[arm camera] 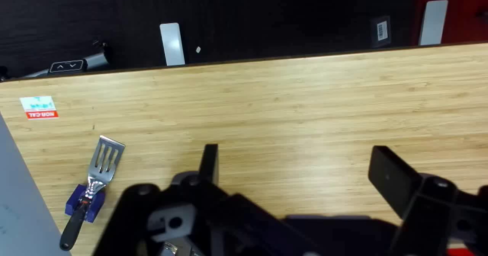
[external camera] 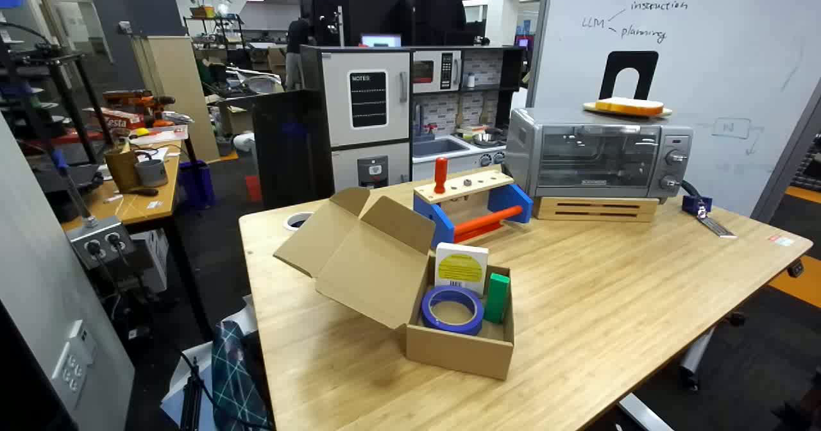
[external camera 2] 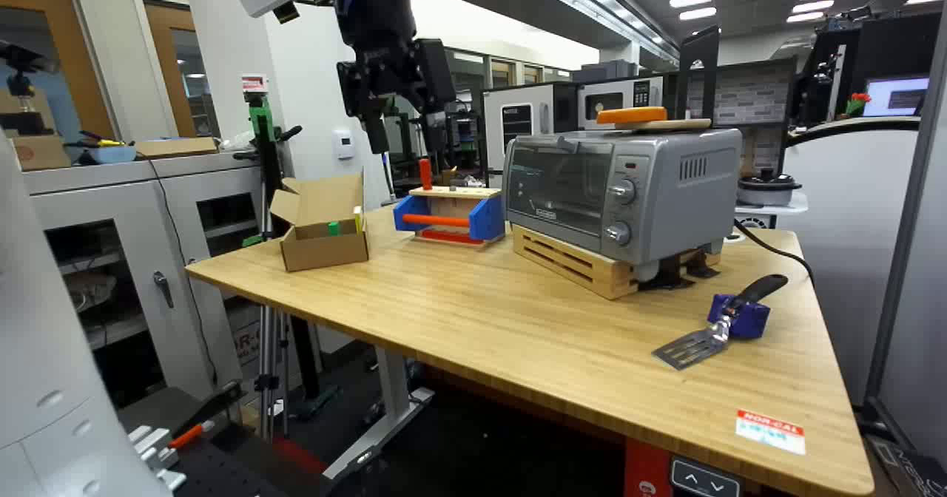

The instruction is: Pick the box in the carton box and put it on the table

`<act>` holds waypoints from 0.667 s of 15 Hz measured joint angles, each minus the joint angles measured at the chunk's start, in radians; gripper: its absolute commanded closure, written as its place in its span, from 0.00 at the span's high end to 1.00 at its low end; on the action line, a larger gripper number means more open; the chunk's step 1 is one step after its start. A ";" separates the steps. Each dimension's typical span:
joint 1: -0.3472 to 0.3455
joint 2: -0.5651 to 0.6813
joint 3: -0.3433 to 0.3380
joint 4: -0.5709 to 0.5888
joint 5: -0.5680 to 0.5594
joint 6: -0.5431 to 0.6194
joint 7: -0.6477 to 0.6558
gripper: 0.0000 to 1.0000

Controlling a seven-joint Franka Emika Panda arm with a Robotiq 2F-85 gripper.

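Observation:
The brown carton box stands open on the light wood table, flaps folded back; it also shows in an exterior view. Inside, a flat white box with a yellow circle stands upright at the back; its edge shows in an exterior view. A green block stands along the carton's side, and a blue tape roll leans in front. Which of the two is the task's yellow-green box is unclear. My gripper is open and empty, high above the table; the wrist view shows its spread fingers.
A blue-and-red toolbox stands behind the carton. A toaster oven with bread on top rests on a wooden crate. A spatula lies on a purple holder near the table's end. A white roll sits behind the flaps.

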 measured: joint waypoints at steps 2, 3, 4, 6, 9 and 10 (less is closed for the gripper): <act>0.000 0.000 0.000 0.000 0.000 0.000 0.000 1.00; 0.000 0.000 0.000 0.000 0.000 0.000 0.000 1.00; 0.000 0.000 0.000 0.000 0.000 0.000 0.000 1.00; 0.000 0.000 0.000 0.000 0.000 0.000 0.000 1.00; 0.011 0.000 0.001 0.003 0.003 0.001 -0.009 1.00; 0.024 0.000 0.002 0.006 0.003 0.001 -0.016 1.00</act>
